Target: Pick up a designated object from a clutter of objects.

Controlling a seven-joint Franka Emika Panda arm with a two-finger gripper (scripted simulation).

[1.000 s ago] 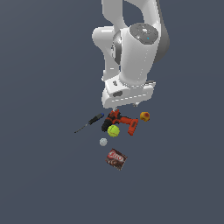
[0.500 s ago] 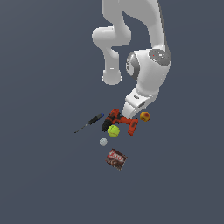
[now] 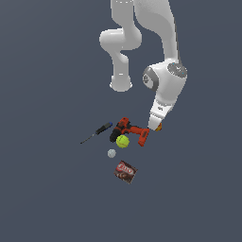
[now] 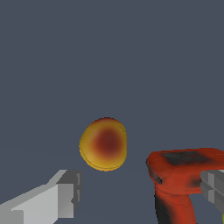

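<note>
One brown box, label unreadable.

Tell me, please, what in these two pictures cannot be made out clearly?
- Orange ball: in the exterior view the gripper hides part of it.
- Power drill: the wrist view's edge cuts it off.
- Brown box: label too small to read in the exterior view.
- Screwdriver: its thin shaft tip is too fine to trace there.
- Gripper fingers: the wrist view's edge cuts them off, so their full length is unseen.
</note>
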